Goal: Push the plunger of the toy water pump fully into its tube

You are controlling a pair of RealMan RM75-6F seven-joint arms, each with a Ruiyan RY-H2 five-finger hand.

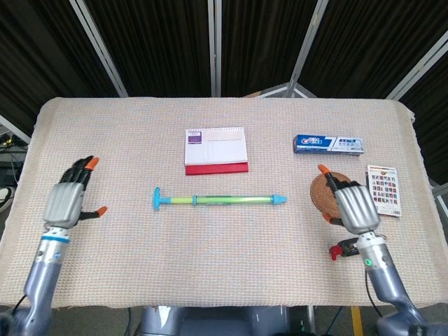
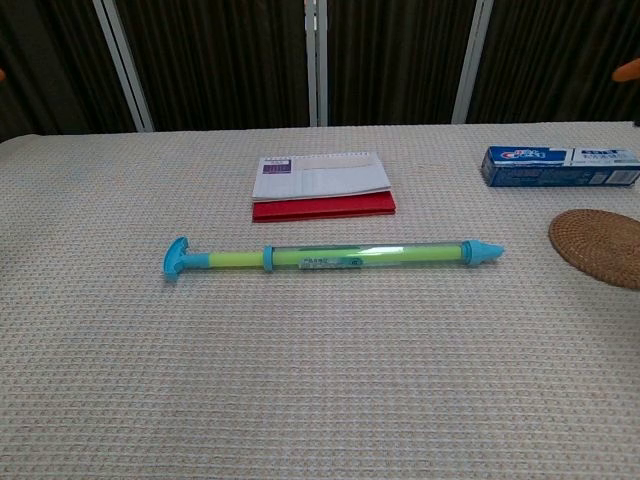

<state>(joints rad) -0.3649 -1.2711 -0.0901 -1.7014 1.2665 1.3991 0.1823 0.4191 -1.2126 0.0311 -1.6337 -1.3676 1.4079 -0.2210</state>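
In the chest view we see almost nothing of our hands: only an orange fingertip at each upper corner, cut by the frame edge. The head view shows both. Our left hand hovers well to the left of the toy water pump, fingers spread and holding nothing. Our right hand is well to the right of the pump, partly over the round woven coaster, its fingers loosely apart and also holding nothing. It covers part of the coaster and hides one end of a small black and red object just below it, which we cannot identify.

The pump lies flat on the table, just in front of the red-backed desk calendar. A short length of its plunger shows between the blue handle and the tube.

Right of the calendar we see a toothpaste box and a patterned card box, its print too small to read.

A beige woven cloth covers the table; dark curtains and pale metal poles stand behind it.
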